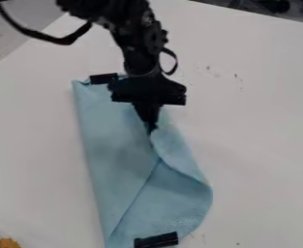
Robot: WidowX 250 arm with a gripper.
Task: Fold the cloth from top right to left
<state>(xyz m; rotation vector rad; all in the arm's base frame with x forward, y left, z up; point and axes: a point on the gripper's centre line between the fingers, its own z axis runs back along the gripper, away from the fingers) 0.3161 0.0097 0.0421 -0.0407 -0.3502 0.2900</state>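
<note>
The gripper (pixel 151 130) points down over the upper middle of the blue cloth (pixel 112 155), its narrow tips together at the corner of a folded flap (pixel 176 152); it is shut on the cloth there. From that corner the flap spreads down and right to a rounded right edge. A diagonal crease runs from below the tips toward the lower left. The cloth's left edge lies long and nearly straight. The gripper's body hides part of the cloth's top edge.
One black block (pixel 104 78) rests on the cloth's top left corner, another (pixel 156 240) at its bottom edge. Under them is a white table (pixel 257 131). A dark and yellow item (pixel 8 242) sits at the lower left corner.
</note>
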